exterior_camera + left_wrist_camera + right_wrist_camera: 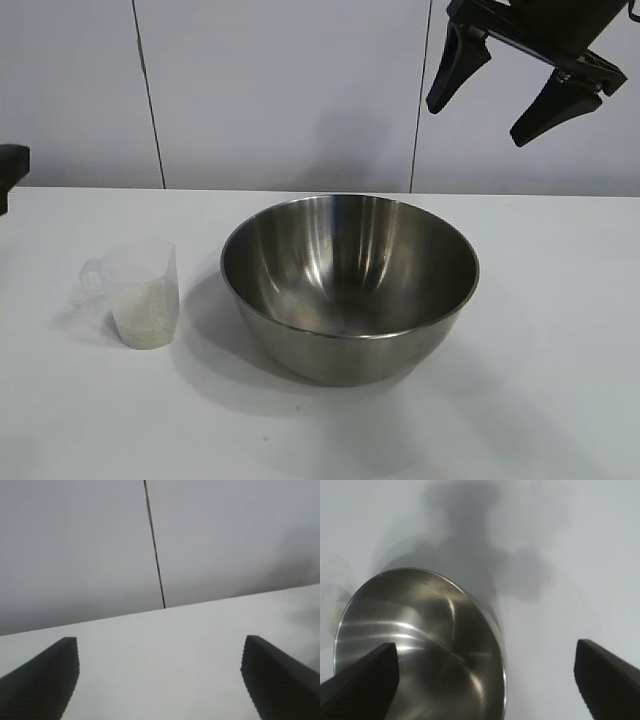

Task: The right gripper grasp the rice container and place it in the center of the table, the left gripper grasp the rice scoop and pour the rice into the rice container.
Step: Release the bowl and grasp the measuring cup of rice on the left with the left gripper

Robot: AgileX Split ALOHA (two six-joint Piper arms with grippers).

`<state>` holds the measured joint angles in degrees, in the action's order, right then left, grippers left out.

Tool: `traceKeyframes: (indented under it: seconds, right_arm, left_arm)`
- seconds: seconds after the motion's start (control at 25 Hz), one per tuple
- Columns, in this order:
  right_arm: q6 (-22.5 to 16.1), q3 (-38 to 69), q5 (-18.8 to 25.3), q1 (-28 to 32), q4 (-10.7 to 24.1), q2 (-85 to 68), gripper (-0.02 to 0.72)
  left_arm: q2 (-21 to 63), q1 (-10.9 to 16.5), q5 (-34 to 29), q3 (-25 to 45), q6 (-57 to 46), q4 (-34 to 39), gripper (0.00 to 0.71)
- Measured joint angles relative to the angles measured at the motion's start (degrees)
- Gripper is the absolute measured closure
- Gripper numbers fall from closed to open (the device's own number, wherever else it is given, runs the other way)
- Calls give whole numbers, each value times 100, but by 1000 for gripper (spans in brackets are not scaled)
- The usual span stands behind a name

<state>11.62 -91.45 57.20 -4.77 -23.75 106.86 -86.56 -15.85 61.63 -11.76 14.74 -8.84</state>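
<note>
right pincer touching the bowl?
Apart. The exterior view shows the right pincer open, high above the bowl, with bare wall between them.

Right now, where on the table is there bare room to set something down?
Bare table lies right of the rice container, below the raised, open right claw, and along the near edge. It is tightest between the container and the rice scoop at left.

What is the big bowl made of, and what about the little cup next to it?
The rice container looks like polished steel: grey, shiny, with bright streaks and reflections inside. The rice scoop looks like clear, slightly cloudy plastic, since the rice shows through its wall.
</note>
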Motion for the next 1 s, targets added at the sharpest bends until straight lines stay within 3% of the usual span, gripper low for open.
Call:
traceKeyframes:
  seconds: [0.16, 0.52, 1.0]
  right_arm:
    - [0, 0, 184, 0, 14, 0, 52]
    - [17, 0, 585, 0, 20, 0, 42]
    - [17, 0, 610, -12, 10, 0, 42]
  left_arm:
    - [-109, 0, 63, 159, -97, 89, 77]
    - [-1851, 0, 354, 38, -408, 238, 78]
    - [-2436, 0, 436, -259, -465, 329, 78]
